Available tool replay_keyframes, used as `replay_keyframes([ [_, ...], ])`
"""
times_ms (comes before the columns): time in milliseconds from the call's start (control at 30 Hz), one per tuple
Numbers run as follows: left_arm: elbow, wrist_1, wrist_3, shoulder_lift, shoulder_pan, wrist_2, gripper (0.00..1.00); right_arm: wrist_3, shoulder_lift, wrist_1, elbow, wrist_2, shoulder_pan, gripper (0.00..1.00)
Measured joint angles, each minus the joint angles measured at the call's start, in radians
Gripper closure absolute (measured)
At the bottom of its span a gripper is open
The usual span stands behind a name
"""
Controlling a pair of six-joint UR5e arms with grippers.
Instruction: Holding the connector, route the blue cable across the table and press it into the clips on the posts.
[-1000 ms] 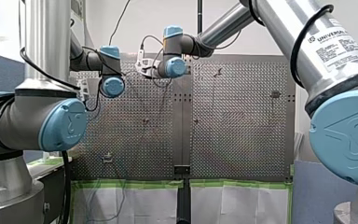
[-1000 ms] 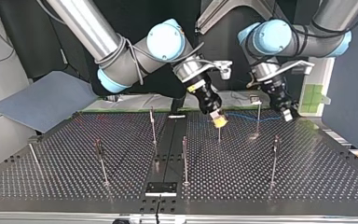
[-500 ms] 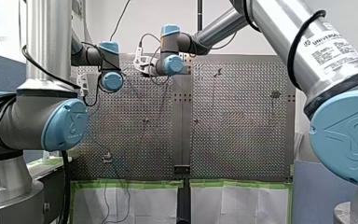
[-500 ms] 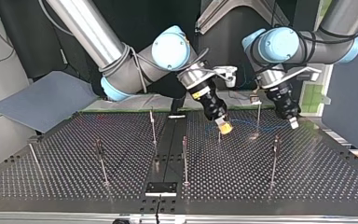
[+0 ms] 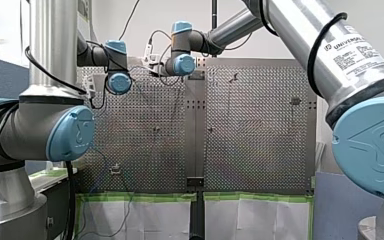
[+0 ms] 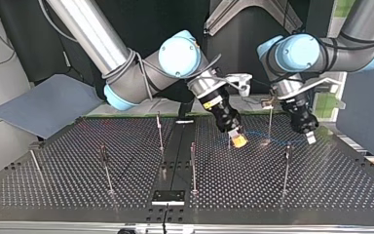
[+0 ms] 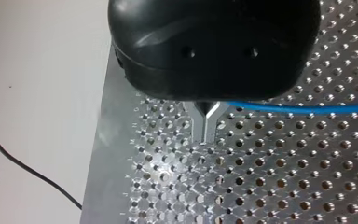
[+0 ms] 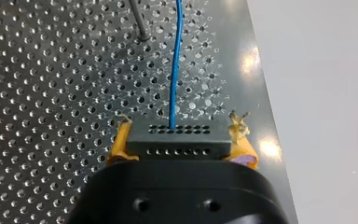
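1. My right tool was clenched on the black connector, with its yellow pads against the block's two short ends. The blue cable left the connector's front face and ran straight ahead over the desk.
2. My left tool had its metal fingers pressed together to a point, and the cable came out sideways near their root. I judged it to be grasping the cable, though the pinch itself was hidden under the tool's body.
3. In the top view the cable hung in a shallow span above the desk between the two tools. It passed beside a post, lower than the clip at the post's top, so it was not yet seated there.
4. The cable looked thin, light and limp. It would probably sag wherever it was left slack, and it needed tension from both ends to hold a line.
5. Its smooth jacket could slide through bare metal fingers under a hard pull.
6. The connector was the rigid part and the best handle, taken by its flat ends as it was here.
7. For pressing in, the cable was best held close to the clip, so that the push seated it and did not bow it.
8. A strong tug could strain the spot where the cable entered the connector, and the slender posts might flex.
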State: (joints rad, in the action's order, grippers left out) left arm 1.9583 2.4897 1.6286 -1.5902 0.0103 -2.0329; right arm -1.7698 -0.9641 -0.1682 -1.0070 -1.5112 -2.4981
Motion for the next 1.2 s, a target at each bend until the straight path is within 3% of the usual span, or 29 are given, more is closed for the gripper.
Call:
replay_keyframes([
  [733, -0.039, 0.001, 0.000, -0.025, -0.042, 0.061, 1.00, -0.011, 0.034, 0.009, 0.041, 0.000, 0.009, 1.00],
  [1033, -0.044, -0.010, 0.011, -0.047, -0.061, 0.121, 1.00, -0.016, 0.035, 0.017, 0.043, 0.000, 0.012, 1.00],
  [1200, -0.044, 0.001, 0.021, -0.062, -0.060, 0.131, 1.00, -0.019, 0.035, 0.019, 0.048, 0.001, 0.017, 1.00],
])
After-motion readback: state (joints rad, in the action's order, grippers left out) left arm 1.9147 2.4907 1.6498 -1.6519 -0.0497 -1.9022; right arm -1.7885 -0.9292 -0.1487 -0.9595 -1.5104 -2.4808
